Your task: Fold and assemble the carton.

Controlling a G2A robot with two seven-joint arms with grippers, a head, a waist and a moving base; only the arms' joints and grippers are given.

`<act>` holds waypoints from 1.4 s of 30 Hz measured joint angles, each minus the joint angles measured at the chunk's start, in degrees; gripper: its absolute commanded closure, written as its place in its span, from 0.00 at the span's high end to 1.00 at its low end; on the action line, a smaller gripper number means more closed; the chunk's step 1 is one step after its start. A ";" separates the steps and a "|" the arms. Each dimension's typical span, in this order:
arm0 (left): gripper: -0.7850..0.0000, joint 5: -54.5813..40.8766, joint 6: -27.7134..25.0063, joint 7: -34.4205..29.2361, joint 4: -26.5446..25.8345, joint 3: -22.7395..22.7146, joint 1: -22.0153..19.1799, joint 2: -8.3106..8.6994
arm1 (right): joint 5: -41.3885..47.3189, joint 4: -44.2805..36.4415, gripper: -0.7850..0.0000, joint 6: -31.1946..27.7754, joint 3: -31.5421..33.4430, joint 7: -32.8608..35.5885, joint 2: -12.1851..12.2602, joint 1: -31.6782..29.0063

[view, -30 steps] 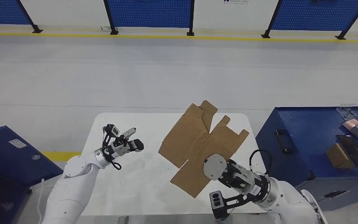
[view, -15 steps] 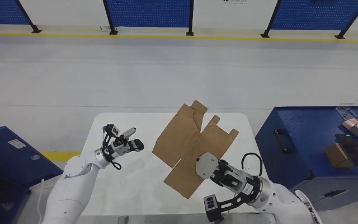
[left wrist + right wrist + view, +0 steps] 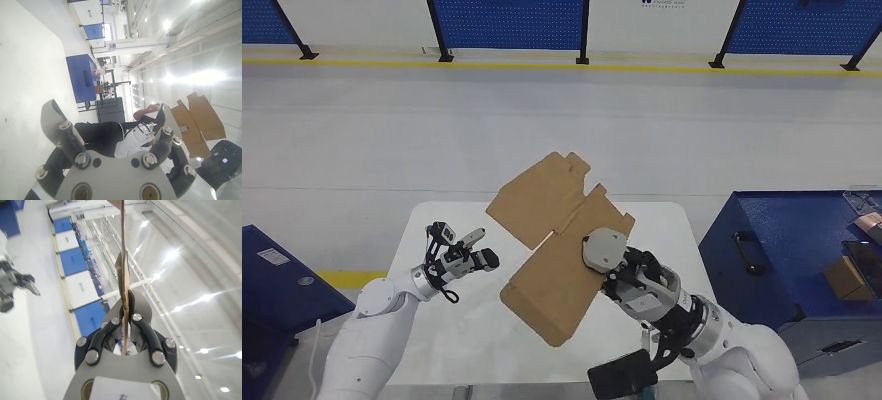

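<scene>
You find the carton [image 3: 557, 240], a flat brown sheet, held off the table [image 3: 462, 330] at a tilt. The right gripper [image 3: 594, 262] pinches it near its right edge. In the top view, the carton's lower corner hangs over the table's front middle, and its notched upper flaps reach past the table's far edge. The left gripper [image 3: 474, 250] hovers over the table's left part with its fingers spread and nothing between them. It stands a short way from the carton's left edge, with bare tabletop between the two. A blue cabinet [image 3: 782, 260] stands just beside the table's right edge, behind the right arm. The top view gives you the carton's broad face and outline. The right wrist view gives you the carton edge-on: a thin layered board clamped between both finger pads, rising straight away from the wrist. The left wrist view gives you the carton's flaps face-on beyond one spread finger.
</scene>
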 measured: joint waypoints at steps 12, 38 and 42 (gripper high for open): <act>1.00 0.00 0.00 0.00 0.00 0.00 0.00 0.00 | 64.72 21.11 0.00 -25.79 -0.67 21.45 -0.06 10.25; 1.00 0.00 0.00 0.00 0.00 0.00 0.00 0.00 | 105.84 46.30 0.00 -26.20 -14.99 38.59 -1.22 16.52; 1.00 0.00 0.00 0.00 0.00 0.00 0.00 0.00 | 108.49 45.10 0.00 -25.33 -14.88 39.04 -1.16 15.91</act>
